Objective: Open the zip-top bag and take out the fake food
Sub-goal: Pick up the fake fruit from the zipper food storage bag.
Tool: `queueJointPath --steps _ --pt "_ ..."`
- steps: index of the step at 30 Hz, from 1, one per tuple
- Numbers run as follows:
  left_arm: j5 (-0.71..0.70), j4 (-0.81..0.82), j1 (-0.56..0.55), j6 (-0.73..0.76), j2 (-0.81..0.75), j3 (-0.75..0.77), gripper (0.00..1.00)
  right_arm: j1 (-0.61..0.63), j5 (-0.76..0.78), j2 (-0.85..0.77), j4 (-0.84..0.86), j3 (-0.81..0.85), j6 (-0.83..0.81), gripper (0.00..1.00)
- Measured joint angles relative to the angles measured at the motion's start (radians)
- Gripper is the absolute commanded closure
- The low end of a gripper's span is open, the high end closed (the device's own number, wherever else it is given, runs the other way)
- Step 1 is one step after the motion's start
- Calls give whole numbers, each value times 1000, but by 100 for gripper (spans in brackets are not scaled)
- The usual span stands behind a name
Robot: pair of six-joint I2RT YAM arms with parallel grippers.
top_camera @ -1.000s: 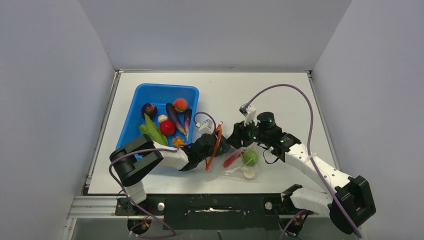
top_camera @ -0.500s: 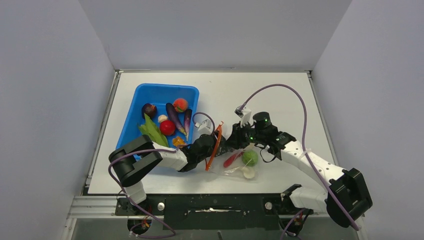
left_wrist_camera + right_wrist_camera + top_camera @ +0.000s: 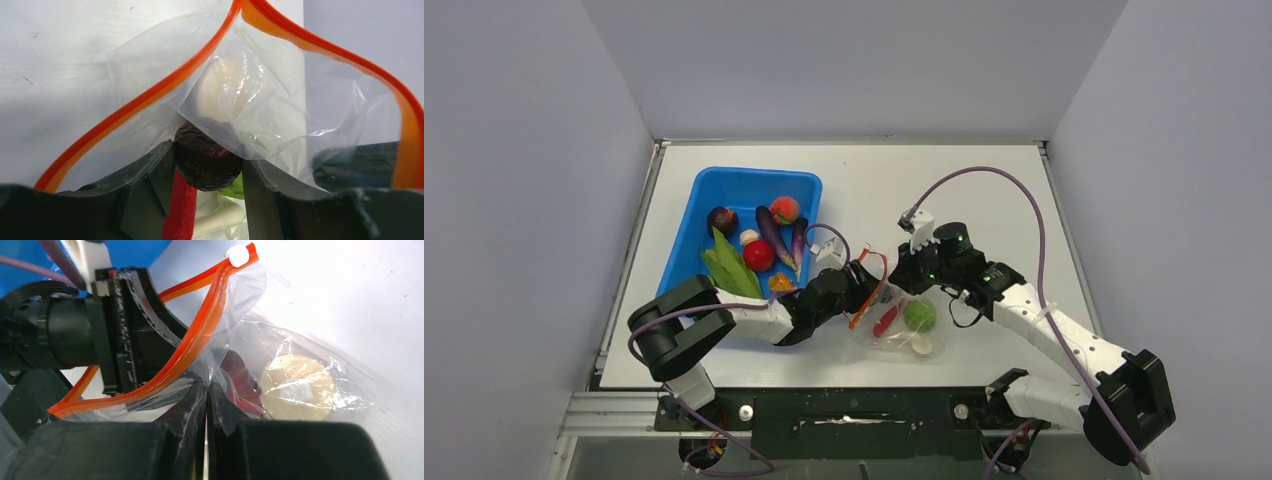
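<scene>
The zip-top bag (image 3: 896, 338) lies on the white table (image 3: 994, 200) at the lower centre of the top view, just right of the blue bin (image 3: 754, 176), and both arms meet at its upper edge. Its orange-red zipper strip (image 3: 150, 95) is parted into a wide loop that fills the left wrist view. The left gripper (image 3: 209, 156) reaches into that mouth with its jaws partway apart, and a dark wrinkled piece (image 3: 205, 160) fills the gap and touches both fingers. More of the fake food (image 3: 917, 315) sits inside the bag: a white mushroom (image 3: 222, 85) under the film, a red stick (image 3: 180, 210) and a sliver of a green ball (image 3: 240, 186). The right gripper (image 3: 206, 387), at the bottom middle of its own view, has its jaws pressed together on a fold of clear film just below the strip
</scene>
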Motion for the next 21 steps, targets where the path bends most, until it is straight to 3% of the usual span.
queueJointPath --steps 17,21 --pt "5 -9 6 1 -83 -28 100 29 3 -4 -78 28 -49 96" --pt "5 -2 6 0 -108 -45 100 33 7 -4 -92 33 -49 86"
